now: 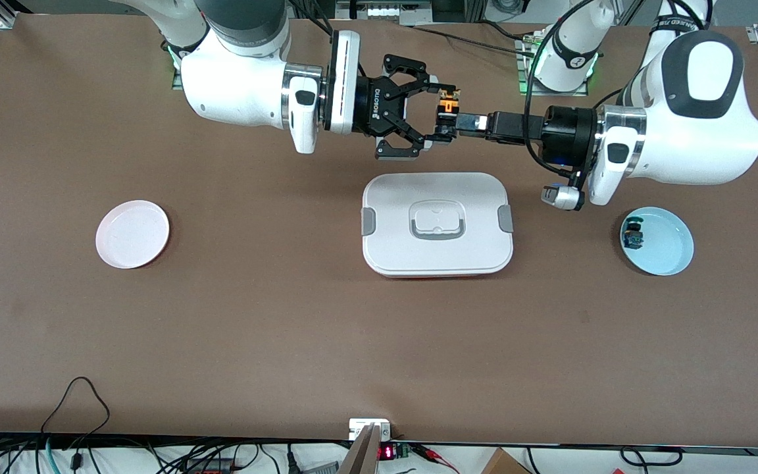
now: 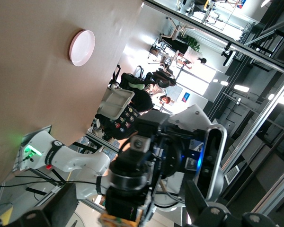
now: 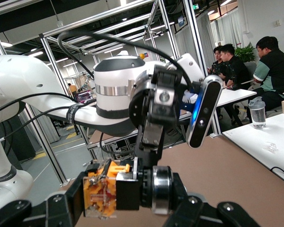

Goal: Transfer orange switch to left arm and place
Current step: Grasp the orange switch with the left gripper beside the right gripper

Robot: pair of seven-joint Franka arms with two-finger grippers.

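The right gripper [image 1: 453, 123], reaching in from the right of the front view, has its fingers pinched on the orange switch [image 1: 447, 105], held up in the air above the bare table [image 1: 254, 316], just above the box [image 1: 437, 224] in the upper middle of the frame. The left gripper, coming from the upper left, meets it nose to nose with its fingers spread wide around the switch; whether its pads already touch the part is hard to tell from here. In the right wrist view the switch [image 3: 103, 189] shows at lower left as an orange body in a black frame, sitting at the tip of the right gripper [image 3: 114, 188]. In the left wrist view only a sliver of the switch [image 2: 119, 220] shows at the bottom edge.

The white box lies closed, centre of the front view, its grey clips at both short ends. At right of the frame a pale blue plate [image 1: 665, 247] carries a small blue-and-green part [image 1: 632, 235]. At left sits a pink plate [image 1: 132, 234], also seen in the upper left of the left wrist view [image 2: 82, 47].
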